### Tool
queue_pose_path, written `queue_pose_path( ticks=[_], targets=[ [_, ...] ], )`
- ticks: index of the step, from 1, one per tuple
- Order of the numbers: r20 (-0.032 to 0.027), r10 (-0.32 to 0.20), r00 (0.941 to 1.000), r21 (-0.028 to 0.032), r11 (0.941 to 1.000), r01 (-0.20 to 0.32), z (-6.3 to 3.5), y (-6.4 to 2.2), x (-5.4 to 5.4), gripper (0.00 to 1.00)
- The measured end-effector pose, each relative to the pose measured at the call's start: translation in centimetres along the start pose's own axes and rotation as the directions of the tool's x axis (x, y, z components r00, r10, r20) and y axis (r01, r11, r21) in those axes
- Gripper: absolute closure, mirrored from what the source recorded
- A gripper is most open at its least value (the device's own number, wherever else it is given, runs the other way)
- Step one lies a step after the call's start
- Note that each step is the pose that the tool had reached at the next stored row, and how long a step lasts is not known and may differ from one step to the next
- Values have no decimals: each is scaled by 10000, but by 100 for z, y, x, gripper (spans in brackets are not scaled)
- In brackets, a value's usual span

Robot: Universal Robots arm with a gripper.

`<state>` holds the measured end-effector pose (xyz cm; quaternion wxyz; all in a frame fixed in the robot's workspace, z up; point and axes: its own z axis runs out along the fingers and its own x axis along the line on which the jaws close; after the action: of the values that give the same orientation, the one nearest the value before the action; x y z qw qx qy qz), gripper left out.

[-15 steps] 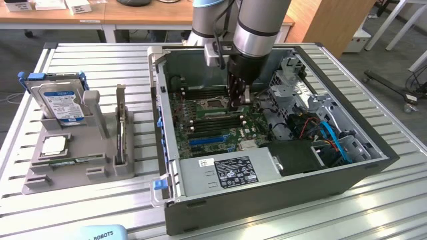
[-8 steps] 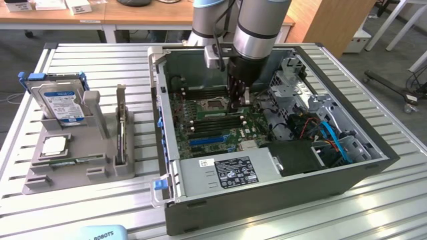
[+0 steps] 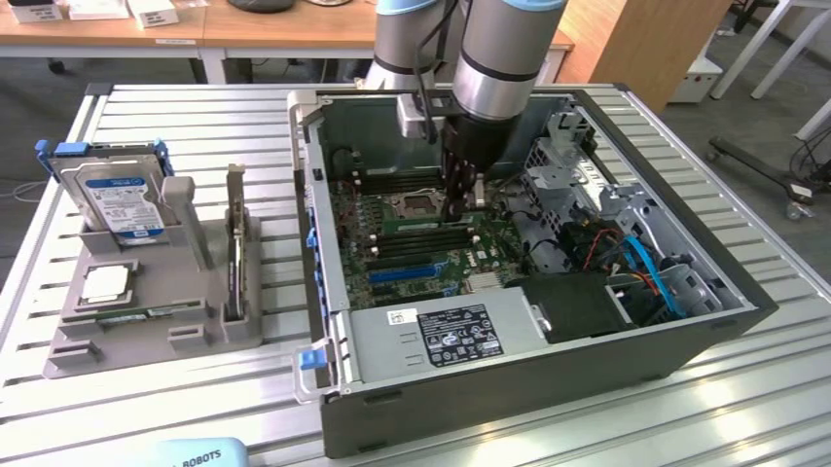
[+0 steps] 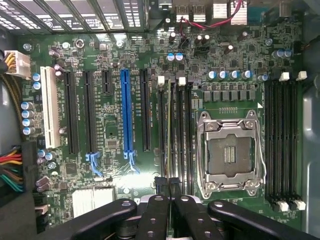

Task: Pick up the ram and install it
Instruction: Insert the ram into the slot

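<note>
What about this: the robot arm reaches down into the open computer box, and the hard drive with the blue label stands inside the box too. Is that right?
Not quite. The hard drive stands outside the computer box, in the grey holder on the table, toward the exterior view's left. The robot arm does reach down into the box. The exterior view shows it.

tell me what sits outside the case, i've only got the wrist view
observer: a grey fixture stands on the table, at the exterior view's left of the case.
operator: anything in it
observer: a hard drive stands upright at its back.
operator: how's the approach
observer: the arm reaches straight down into the open case, gripper over the slots beside the processor socket.
</note>
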<state>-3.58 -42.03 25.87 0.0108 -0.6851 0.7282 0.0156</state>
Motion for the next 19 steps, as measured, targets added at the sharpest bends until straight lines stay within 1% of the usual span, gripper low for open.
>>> queue_pose_path(
  ticks=[7,14,19],
  targets=[
    [-1,-2,10000,-1,10000,2,9,0,1,89],
    [-2,-132,9999,-6,9999,132,11,0,0,89],
    [-2,-133,9999,-6,9999,133,40,0,-5,89]
  ],
)
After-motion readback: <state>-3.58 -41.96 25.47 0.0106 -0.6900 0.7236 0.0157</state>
